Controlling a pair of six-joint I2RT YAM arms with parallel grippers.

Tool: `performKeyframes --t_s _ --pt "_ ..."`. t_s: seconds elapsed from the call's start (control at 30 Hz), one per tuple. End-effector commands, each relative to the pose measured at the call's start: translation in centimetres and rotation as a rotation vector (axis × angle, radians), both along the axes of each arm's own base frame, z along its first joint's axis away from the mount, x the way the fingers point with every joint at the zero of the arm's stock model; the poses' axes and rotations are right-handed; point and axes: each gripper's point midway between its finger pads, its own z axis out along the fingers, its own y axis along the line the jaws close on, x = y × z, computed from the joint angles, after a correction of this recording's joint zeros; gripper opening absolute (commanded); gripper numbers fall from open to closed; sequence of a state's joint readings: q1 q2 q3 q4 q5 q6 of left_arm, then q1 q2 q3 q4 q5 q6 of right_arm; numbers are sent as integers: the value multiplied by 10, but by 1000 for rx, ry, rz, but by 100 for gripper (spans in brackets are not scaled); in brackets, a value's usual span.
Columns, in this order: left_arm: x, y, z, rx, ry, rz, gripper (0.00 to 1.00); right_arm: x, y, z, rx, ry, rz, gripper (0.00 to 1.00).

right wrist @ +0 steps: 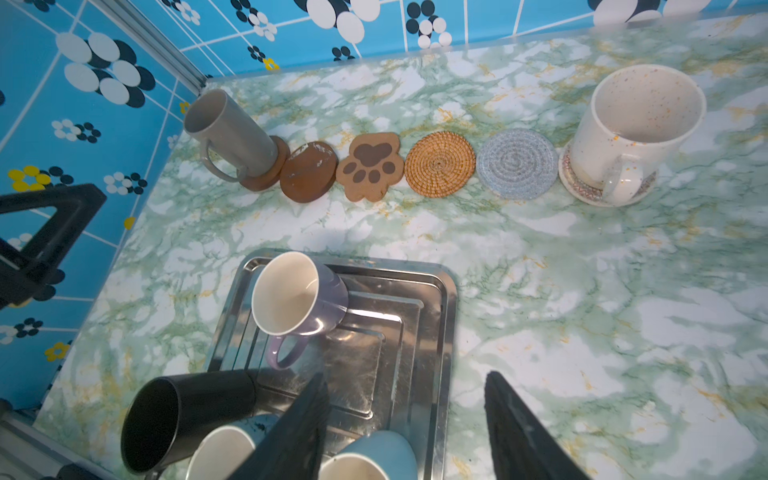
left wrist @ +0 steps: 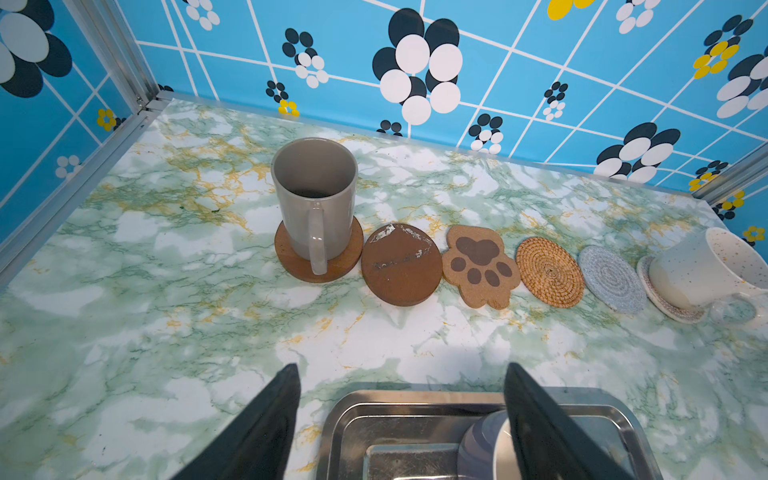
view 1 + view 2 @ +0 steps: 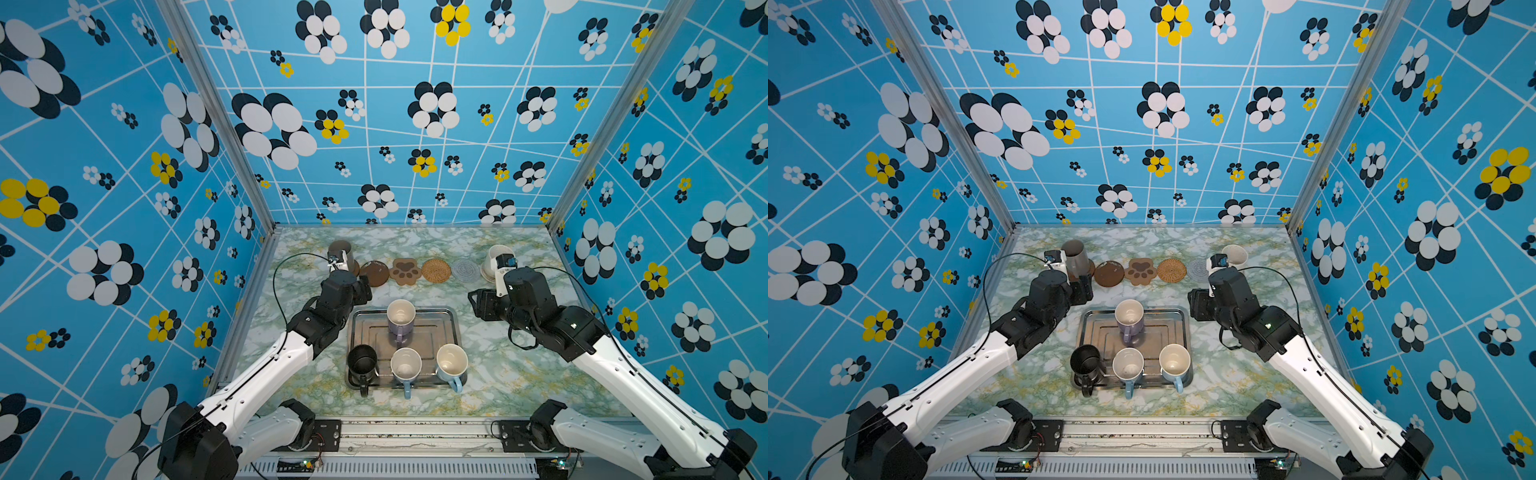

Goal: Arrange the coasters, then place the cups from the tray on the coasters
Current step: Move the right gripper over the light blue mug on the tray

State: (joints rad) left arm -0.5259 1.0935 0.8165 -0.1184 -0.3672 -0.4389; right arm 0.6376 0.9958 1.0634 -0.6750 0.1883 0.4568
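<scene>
- Coasters (image 1: 439,163) lay in a row; grey cup (image 2: 314,195) and cream mug (image 1: 636,124) stood on the end ones.
- Four mugs (image 3: 406,365) sat in the tray (image 1: 415,353).
- Left gripper (image 2: 403,368) and right gripper (image 1: 406,374) gaped, empty.

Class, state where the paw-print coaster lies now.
In both top views the paw-print coaster lies mid-row beyond the tray, between a brown disc and the rattan coaster.

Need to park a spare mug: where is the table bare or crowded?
Bare: marble strip between the coaster row and the silvery metal tray; wide patch right of that tray. Crowded: the tray's near edge, with a black mug and two light blue mugs.
</scene>
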Motion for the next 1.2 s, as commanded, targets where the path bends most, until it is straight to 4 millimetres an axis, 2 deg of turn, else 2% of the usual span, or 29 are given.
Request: performKeyframes --t_s 0.0,0.37,0.57,0.87,1.17 --pt "-1 0 0 -31 -6 -7 78 -21 -11 -5 -58 46 -6 61" --pt "-3 1 -1 -40 -2 -9 79 -78 -2 -24 -110 132 134 61" --pt "-2 1 -2 -39 2 -8 79 -105 4 -51 -111 220 192 61" --pt "-2 1 -3 -42 4 -6 79 -129 18 -94 -174 324 244 61" --pt "-1 0 -4 -43 4 -6 79 -153 40 -122 -234 381 373 62"
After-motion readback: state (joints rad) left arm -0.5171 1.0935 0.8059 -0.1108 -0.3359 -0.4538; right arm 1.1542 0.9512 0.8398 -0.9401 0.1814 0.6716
